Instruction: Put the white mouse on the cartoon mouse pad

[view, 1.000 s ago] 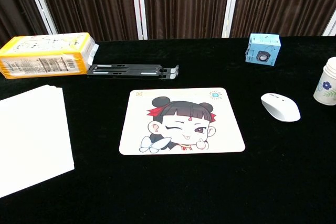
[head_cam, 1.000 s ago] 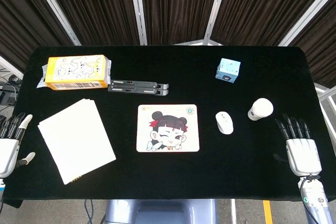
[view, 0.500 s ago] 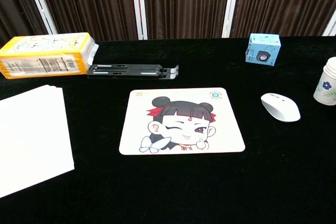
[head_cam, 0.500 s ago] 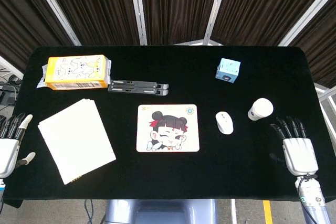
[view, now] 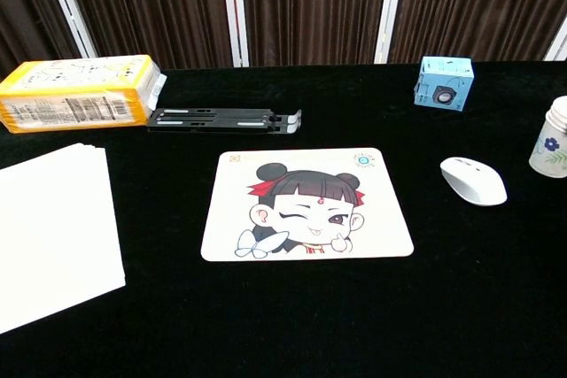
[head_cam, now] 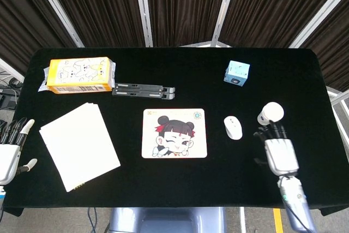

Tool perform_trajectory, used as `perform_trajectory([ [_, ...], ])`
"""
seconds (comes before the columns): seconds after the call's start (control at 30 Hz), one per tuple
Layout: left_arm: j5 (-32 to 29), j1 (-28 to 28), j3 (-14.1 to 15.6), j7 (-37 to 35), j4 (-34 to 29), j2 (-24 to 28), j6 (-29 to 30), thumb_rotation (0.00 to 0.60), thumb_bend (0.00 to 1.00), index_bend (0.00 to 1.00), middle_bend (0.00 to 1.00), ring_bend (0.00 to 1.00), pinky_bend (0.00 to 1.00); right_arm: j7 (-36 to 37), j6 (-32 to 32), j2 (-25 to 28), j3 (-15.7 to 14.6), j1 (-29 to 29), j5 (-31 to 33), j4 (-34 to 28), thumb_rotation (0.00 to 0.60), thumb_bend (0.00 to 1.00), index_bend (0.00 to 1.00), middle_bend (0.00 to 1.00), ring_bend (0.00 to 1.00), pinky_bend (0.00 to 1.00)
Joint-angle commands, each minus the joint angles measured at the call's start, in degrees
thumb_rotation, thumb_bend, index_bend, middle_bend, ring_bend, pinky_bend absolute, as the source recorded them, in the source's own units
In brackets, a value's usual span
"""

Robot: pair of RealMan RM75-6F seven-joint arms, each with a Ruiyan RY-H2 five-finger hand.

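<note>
Head view: my right hand [head_cam: 280,154] hovers over the black table [head_cam: 180,184], fingers spread and holding nothing, just right of the white mouse [head_cam: 233,127] and below the paper cup [head_cam: 270,113]. The mouse lies on bare cloth, close beside the right edge of the cartoon mouse pad [head_cam: 174,133]. My left hand [head_cam: 10,151] rests open at the table's left edge, empty.

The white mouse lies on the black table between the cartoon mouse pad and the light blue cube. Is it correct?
Not quite. In the head view the white mouse lies between the cartoon mouse pad and the white paper cup; the light blue cube sits farther back.
</note>
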Motion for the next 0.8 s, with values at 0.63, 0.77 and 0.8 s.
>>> perform_trajectory([
  [0.63,-0.5,-0.34,0.12,-0.71,-0.5,0.55,-1.09,0.6,0.16,0.0,0.0,0.0,0.0,-14.06,-3.89,-14.78,5.76,10.08,18.28,9.1,0.6,0.07,0.32,0.15,0.0,0.0],
  [0.77,-0.72,-0.34,0.1,-0.69,-0.63,0.63,-1.2,0.6,0.16,0.0,0.0,0.0,0.0,-14.9,-3.66,-15.95,5.98,11.06,19.94,10.53,0.6,0.08,0.32,0.15,0.0,0.0],
  [0.8,-0.71,-0.35,0.11,-0.71,-0.63,0.64,-1.2,0.6,0.16,0.0,0.0,0.0,0.0,-14.79,-3.61,-16.15,5.91,11.2,20.01,10.82,0.6,0.08,0.33,0.15,0.0,0.0],
])
